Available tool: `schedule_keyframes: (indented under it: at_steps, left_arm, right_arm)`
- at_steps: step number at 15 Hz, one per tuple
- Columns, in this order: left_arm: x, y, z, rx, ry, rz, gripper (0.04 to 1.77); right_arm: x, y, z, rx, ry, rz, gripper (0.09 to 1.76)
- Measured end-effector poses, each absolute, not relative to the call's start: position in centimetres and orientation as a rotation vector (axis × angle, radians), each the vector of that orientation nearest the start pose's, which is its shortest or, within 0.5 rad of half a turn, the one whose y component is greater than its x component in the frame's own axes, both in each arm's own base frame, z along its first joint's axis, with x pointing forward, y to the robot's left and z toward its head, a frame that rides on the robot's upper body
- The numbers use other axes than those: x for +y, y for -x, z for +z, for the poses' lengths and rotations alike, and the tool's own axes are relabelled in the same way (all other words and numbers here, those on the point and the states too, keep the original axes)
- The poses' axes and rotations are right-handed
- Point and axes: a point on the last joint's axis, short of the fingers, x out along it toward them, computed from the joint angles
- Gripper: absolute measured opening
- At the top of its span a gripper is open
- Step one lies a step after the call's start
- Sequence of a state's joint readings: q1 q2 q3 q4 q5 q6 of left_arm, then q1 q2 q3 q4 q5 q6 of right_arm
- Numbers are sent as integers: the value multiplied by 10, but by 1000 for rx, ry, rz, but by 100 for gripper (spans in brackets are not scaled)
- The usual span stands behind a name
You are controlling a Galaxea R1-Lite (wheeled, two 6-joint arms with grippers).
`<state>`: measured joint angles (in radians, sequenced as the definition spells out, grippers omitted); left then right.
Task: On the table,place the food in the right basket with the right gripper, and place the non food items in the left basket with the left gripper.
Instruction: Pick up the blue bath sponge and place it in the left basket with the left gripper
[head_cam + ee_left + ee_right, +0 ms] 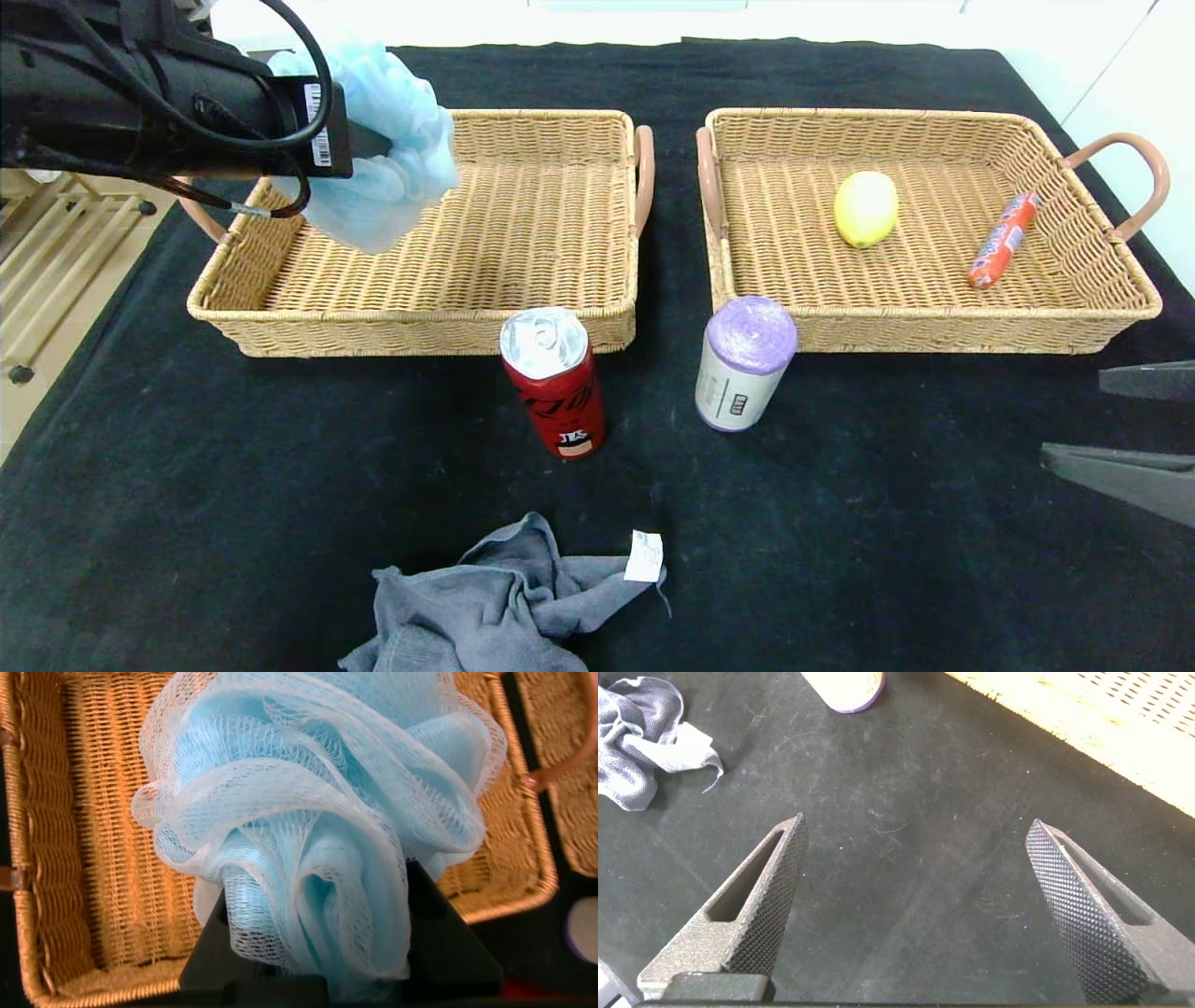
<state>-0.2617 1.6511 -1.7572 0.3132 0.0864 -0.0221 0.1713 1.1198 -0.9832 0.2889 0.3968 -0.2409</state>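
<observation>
Black fabric covers the table point(187, 485), with open cloth around the red soda can point(554, 383), purple roll point(744, 364) and grey cloth point(495, 607) in front of both wicker baskets. Above the left basket point(523, 233), inside its outer rim, the left gripper point(318, 924) pinches the light-blue bath sponge point(387, 149) between its fingers. Right gripper point(915, 905) hovers wide apart, holding nothing, over bare cloth; lemon point(865, 209) and sausage point(1004, 239) lie in the right basket point(934, 327).

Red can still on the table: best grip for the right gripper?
Take the red can around its straight side wall, mid-height, coming level from the robot's right, through the gap beside the purple roll. It stands upright; the right gripper is open, probably wide enough.
</observation>
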Motion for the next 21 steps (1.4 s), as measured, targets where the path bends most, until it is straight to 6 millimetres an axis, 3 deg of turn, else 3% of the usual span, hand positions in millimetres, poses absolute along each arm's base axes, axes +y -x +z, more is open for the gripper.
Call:
schedule_keyframes:
  at_steps: [7, 15, 21]
  left_arm:
    - [-58, -338, 354, 167, 2, -155, 66]
    - [-49, -365, 339, 152, -5, -137, 66]
    - [-47, -366, 339, 153, -1, -149, 120]
  right_arm:
    - [33, -140, 280, 356, 183, 605, 171]
    - [33, -140, 279, 358, 183, 605, 171]
    - [33, -140, 279, 358, 182, 606, 171]
